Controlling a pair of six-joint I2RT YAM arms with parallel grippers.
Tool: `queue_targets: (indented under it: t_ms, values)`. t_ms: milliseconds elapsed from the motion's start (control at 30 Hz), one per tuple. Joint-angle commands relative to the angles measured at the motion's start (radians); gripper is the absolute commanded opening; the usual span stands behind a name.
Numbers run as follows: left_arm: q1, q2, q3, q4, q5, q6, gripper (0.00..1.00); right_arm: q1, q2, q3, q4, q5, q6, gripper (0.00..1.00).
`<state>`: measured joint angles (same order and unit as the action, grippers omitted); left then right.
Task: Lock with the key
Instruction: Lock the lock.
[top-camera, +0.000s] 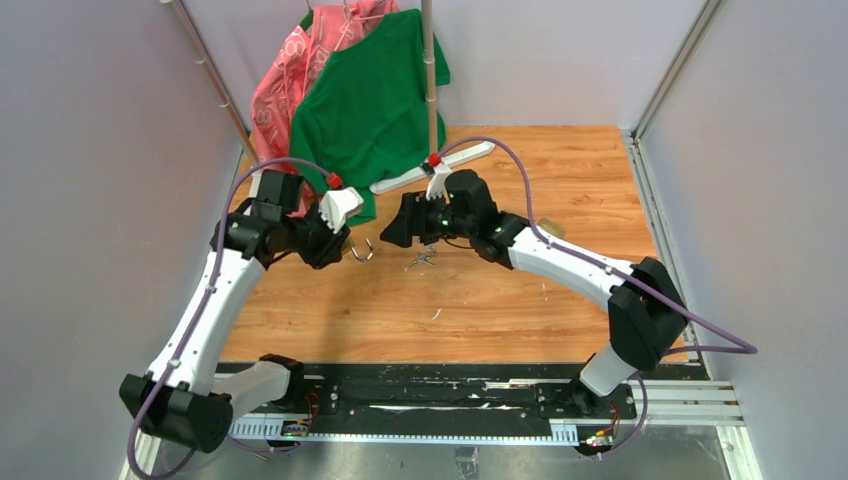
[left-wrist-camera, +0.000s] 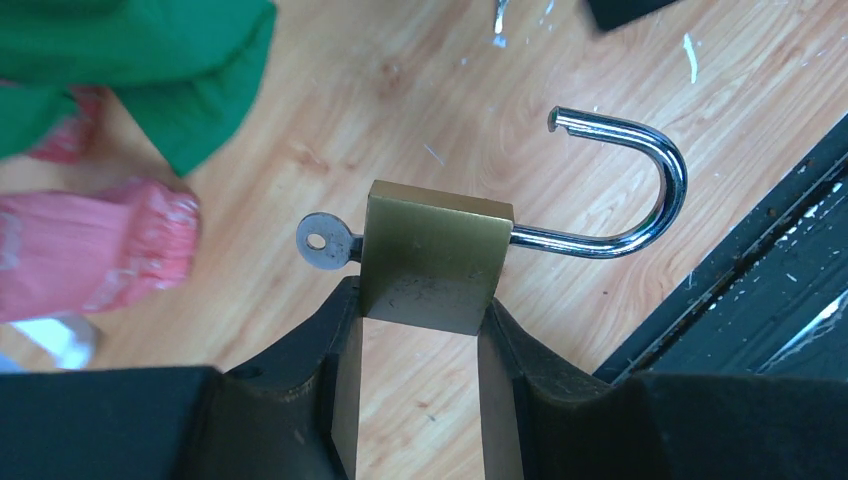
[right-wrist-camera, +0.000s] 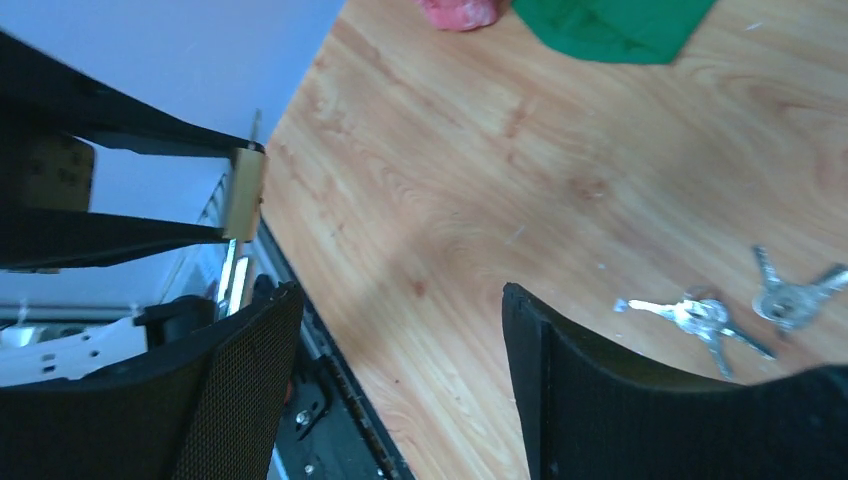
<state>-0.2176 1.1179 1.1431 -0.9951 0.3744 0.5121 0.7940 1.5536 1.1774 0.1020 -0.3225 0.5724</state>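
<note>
My left gripper (left-wrist-camera: 420, 310) is shut on a brass padlock (left-wrist-camera: 432, 255) and holds it above the wooden table. Its silver shackle (left-wrist-camera: 645, 190) is swung open. A single silver key (left-wrist-camera: 325, 242) sticks out of the padlock's opposite end. In the top view the shackle (top-camera: 362, 251) sticks out just left of the right gripper (top-camera: 390, 235). A small silvery key cluster (top-camera: 420, 262) lies on the table below the right gripper. In the right wrist view the cluster (right-wrist-camera: 700, 315) lies to the right. The right gripper (right-wrist-camera: 400, 300) is open and empty.
A green shirt (top-camera: 375, 95) and a pink garment (top-camera: 285, 85) hang on a pole stand with a white base (top-camera: 430, 170) at the back. Grey walls close in both sides. A black rail (top-camera: 420, 400) runs along the near table edge.
</note>
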Motion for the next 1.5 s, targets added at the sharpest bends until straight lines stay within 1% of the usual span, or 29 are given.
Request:
queue_targets:
  t_ms: [0,67,167,233,300,367,400,500,533,667,733,800,867,1033,1100,1167,1200,1267,1333,1367,1433,1467]
  values:
    - [-0.11,-0.089,0.108,-0.052,-0.044,0.086,0.0,-0.001,0.013,0.028,0.147,-0.188,0.072,0.76]
    - [-0.156,-0.091,0.131,-0.036,-0.061,0.07,0.0,-0.002,-0.034,-0.019,0.2,-0.197,0.048,0.78]
    - [-0.217,-0.067,0.155,0.019,-0.117,-0.016,0.0,-0.004,-0.127,-0.091,0.255,-0.204,0.005,0.8]
    - [-0.239,-0.062,0.152,0.057,-0.133,-0.044,0.0,-0.004,-0.192,-0.115,0.204,-0.18,-0.061,0.81]
    - [-0.27,-0.066,0.142,0.077,-0.155,-0.023,0.0,-0.012,-0.258,-0.136,0.14,-0.101,-0.104,0.83]
    - [-0.307,-0.074,0.128,0.089,-0.193,-0.006,0.0,-0.028,-0.3,-0.146,0.122,-0.081,-0.101,0.85]
    - [-0.322,-0.078,0.121,0.095,-0.209,0.008,0.0,-0.03,-0.298,-0.143,0.126,-0.082,-0.076,0.85]
    - [-0.359,-0.1,0.101,0.136,-0.248,0.041,0.0,-0.015,-0.207,-0.072,0.142,-0.206,-0.021,0.85]
    - [-0.365,-0.106,0.099,0.147,-0.251,0.044,0.0,-0.004,-0.175,-0.059,0.142,-0.219,-0.019,0.85]
    - [-0.378,-0.107,0.102,0.165,-0.248,0.025,0.0,0.023,-0.109,0.004,0.133,-0.2,-0.049,0.82]
    - [-0.382,-0.112,0.103,0.169,-0.241,0.02,0.0,0.024,-0.092,0.016,0.14,-0.196,-0.051,0.76]
    - [-0.387,-0.114,0.103,0.172,-0.236,0.022,0.0,0.025,-0.063,0.025,0.177,-0.236,-0.029,0.72]
    - [-0.393,-0.108,0.1,0.177,-0.246,0.025,0.0,0.029,-0.028,0.04,0.204,-0.291,-0.002,0.71]
    - [-0.395,-0.102,0.087,0.206,-0.264,0.024,0.0,0.038,0.011,0.047,0.237,-0.338,0.016,0.7]
    - [-0.394,-0.099,0.091,0.215,-0.269,0.017,0.0,0.039,0.029,0.062,0.216,-0.355,0.016,0.65]
    - [-0.395,-0.096,0.097,0.216,-0.278,0.018,0.0,0.039,0.031,0.06,0.224,-0.373,0.018,0.55]
    - [-0.395,-0.098,0.095,0.217,-0.281,0.018,0.0,0.039,0.027,0.054,0.236,-0.379,0.015,0.46]
    - [-0.395,-0.101,0.09,0.216,-0.277,0.016,0.0,0.039,0.009,0.048,0.239,-0.375,0.0,0.23]
    - [-0.395,-0.103,0.083,0.216,-0.259,0.007,0.0,0.039,-0.006,0.052,0.21,-0.363,-0.031,0.04]
    - [-0.394,-0.105,0.081,0.216,-0.248,0.004,0.0,0.038,-0.013,0.055,0.197,-0.362,-0.053,0.0]
    - [-0.394,-0.106,0.077,0.213,-0.201,0.005,0.0,0.037,-0.029,0.057,0.174,-0.367,-0.085,0.0]
    - [-0.395,-0.107,0.075,0.203,-0.17,0.014,0.02,0.037,-0.038,0.057,0.152,-0.374,-0.109,0.0]
